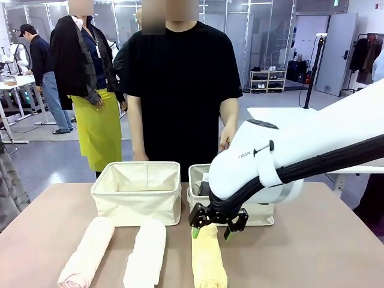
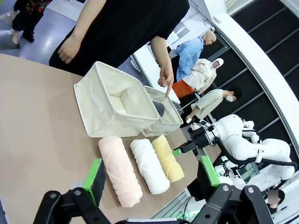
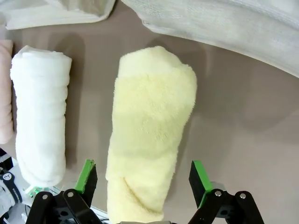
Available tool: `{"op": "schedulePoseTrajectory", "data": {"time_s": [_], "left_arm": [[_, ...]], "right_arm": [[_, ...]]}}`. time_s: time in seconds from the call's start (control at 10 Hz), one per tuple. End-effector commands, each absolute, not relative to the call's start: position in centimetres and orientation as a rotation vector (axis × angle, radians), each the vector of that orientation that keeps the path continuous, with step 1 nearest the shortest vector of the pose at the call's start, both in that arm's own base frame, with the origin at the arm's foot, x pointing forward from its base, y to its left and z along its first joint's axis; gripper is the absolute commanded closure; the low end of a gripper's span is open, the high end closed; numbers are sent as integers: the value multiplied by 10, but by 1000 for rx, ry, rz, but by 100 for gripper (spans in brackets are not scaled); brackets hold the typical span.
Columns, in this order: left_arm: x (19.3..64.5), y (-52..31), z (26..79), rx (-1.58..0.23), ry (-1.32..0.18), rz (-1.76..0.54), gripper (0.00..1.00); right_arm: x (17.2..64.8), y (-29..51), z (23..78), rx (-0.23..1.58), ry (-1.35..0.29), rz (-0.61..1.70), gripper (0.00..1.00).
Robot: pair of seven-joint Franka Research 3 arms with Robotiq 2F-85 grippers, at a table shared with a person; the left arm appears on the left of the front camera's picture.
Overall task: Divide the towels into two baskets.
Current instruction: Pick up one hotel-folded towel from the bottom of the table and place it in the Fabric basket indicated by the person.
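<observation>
Three rolled towels lie side by side at the table's near edge: pink (image 1: 89,252), white (image 1: 147,252) and yellow (image 1: 209,261). Behind them stand two cream baskets, the left one (image 1: 137,204) and the right one (image 1: 195,177), which is partly hidden by my right arm. A dark grey roll (image 2: 160,109) lies inside the right basket. My right gripper (image 1: 217,225) hangs open just over the yellow towel's far end; in the right wrist view the gripper (image 3: 142,177) straddles the yellow towel (image 3: 149,121). Well above the table, my left gripper (image 2: 152,175) is open and holds nothing.
A person in black stands at the far side, one hand (image 2: 164,81) pointing a finger down at the right basket (image 2: 170,122). Bare tabletop (image 1: 312,240) spreads to the right of the yellow towel. The white towel (image 3: 39,116) lies close beside the yellow one.
</observation>
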State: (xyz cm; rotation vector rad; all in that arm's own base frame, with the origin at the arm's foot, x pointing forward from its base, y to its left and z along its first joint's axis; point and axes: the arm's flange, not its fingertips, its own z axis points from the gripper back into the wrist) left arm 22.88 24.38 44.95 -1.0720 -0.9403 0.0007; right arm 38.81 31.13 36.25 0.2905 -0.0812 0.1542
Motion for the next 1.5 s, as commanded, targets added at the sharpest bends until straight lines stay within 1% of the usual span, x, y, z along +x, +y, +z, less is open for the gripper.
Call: {"op": "schedulePoseTrajectory", "data": {"time_s": [0.0, 0.3, 0.5, 0.6, 0.7, 0.8, 0.9, 1.0, 1.1, 1.4], "left_arm": [[226, 245, 451, -1079, -949, -7, 0], [226, 245, 451, -1079, -949, -7, 0], [226, 245, 451, -1079, -949, -7, 0], [226, 245, 451, -1079, -949, -7, 0], [226, 245, 451, -1079, -949, -7, 0], [226, 245, 451, -1079, -949, -7, 0], [226, 245, 451, -1079, -949, -7, 0], [226, 245, 451, -1079, -949, -7, 0], [226, 245, 451, -1079, -949, -7, 0], [226, 245, 451, -1079, -949, -7, 0]], "right_arm": [[391, 331, 352, 267, -113, 112, 0], [389, 344, 330, 188, -110, 123, 0], [386, 348, 320, 184, -101, 136, 0], [385, 347, 316, 181, -95, 147, 11], [385, 345, 316, 182, -88, 145, 20], [385, 343, 317, 185, -90, 144, 31], [385, 342, 319, 186, -89, 147, 40], [384, 341, 319, 187, -86, 147, 51], [383, 339, 319, 186, -80, 149, 60], [386, 336, 322, 200, -78, 183, 60]]}}
